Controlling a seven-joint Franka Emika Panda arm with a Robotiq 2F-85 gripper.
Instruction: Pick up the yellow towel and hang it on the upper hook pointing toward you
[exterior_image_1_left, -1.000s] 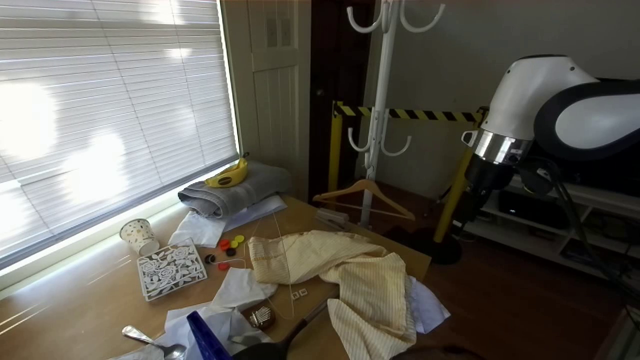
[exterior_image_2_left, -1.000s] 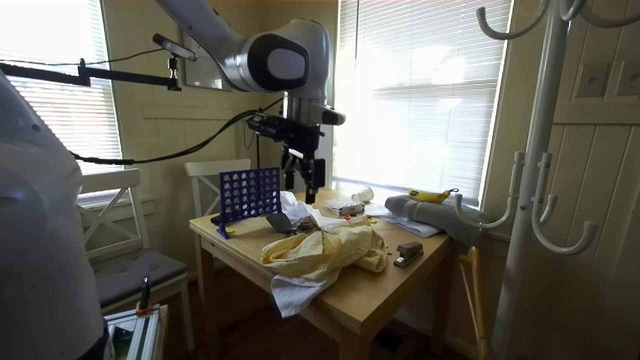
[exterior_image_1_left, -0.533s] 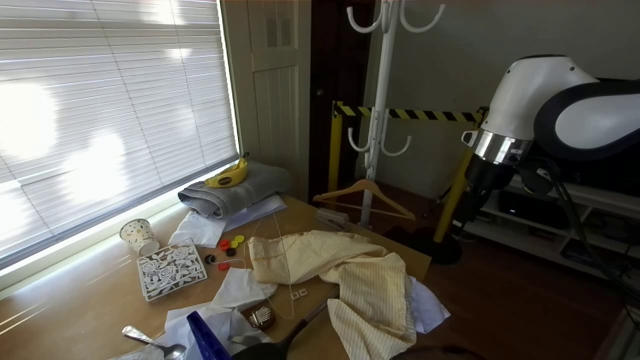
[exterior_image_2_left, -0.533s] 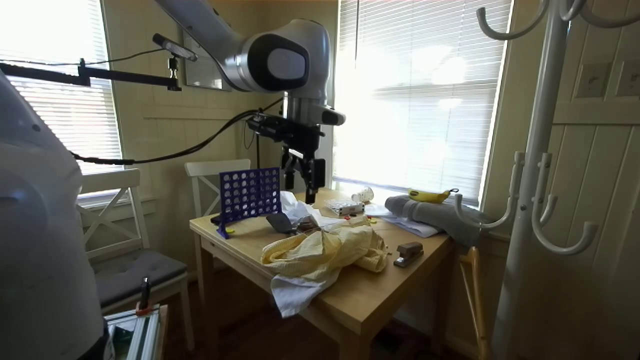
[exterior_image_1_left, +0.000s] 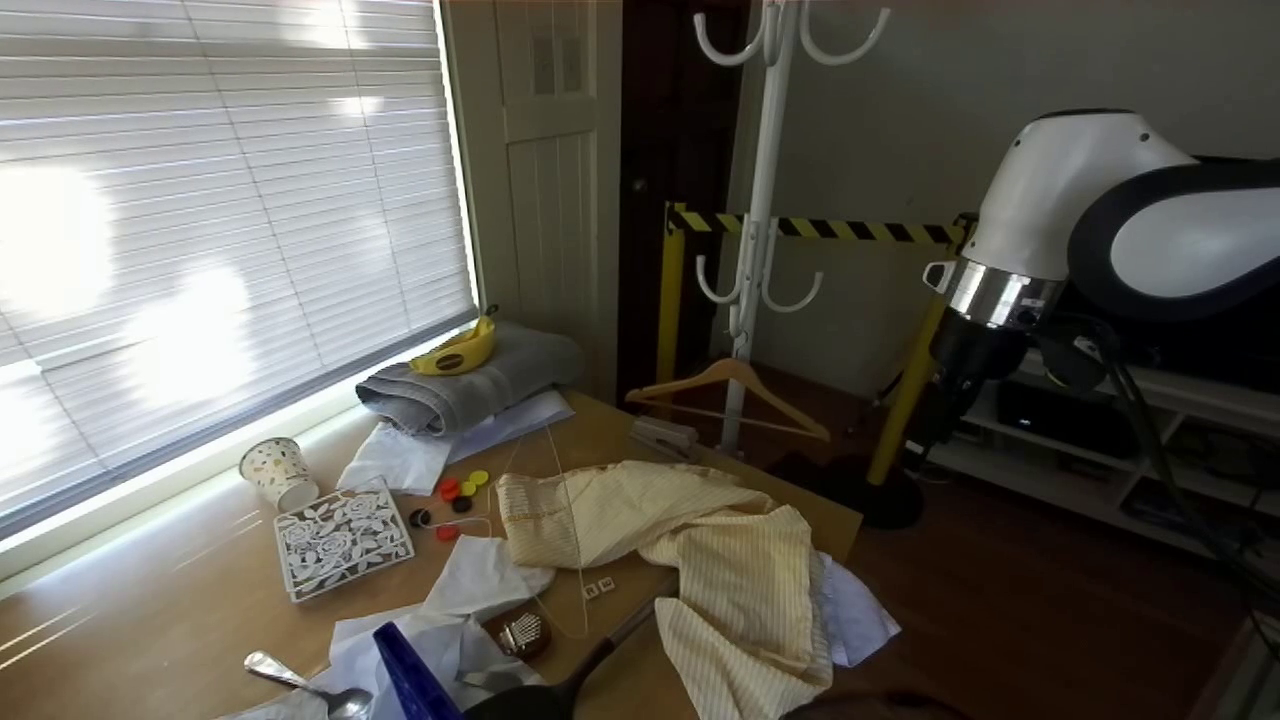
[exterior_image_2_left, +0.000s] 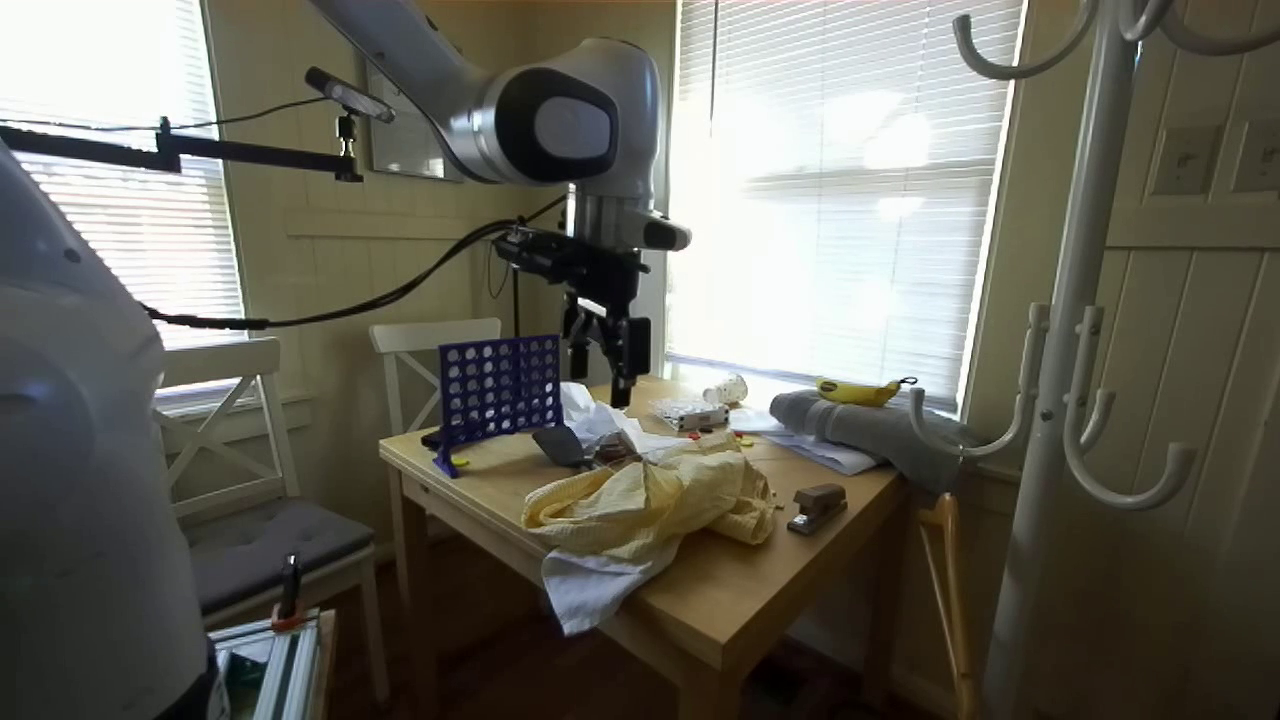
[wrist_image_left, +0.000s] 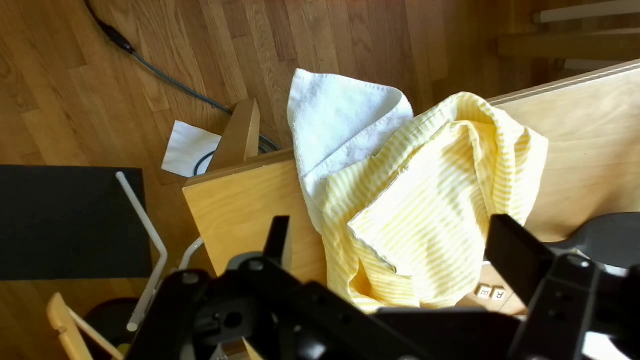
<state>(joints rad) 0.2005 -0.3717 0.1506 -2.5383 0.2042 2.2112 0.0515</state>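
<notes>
Pre-grasp, I'd say | hand (wrist_image_left: 391, 233) spread wide, nothing gripped, up high and clear | yellow towel (wrist_image_left: 425, 210) crumpled on the tabletop (exterior_image_2_left: 715, 590), overlapping a white cloth (wrist_image_left: 345, 115) | next it wants: down, pinch yellow alone, then up toward an upper hook (exterior_image_1_left: 838, 59)

In both exterior views the top edge cut off the coat rack (exterior_image_2_left: 1080, 240). In my wrist view the blurred gripper (wrist_image_left: 389, 225) partly hid the yellow towel (wrist_image_left: 425, 215). In an exterior view I saw the blue frame (exterior_image_1_left: 413, 674) cropped below.
</notes>
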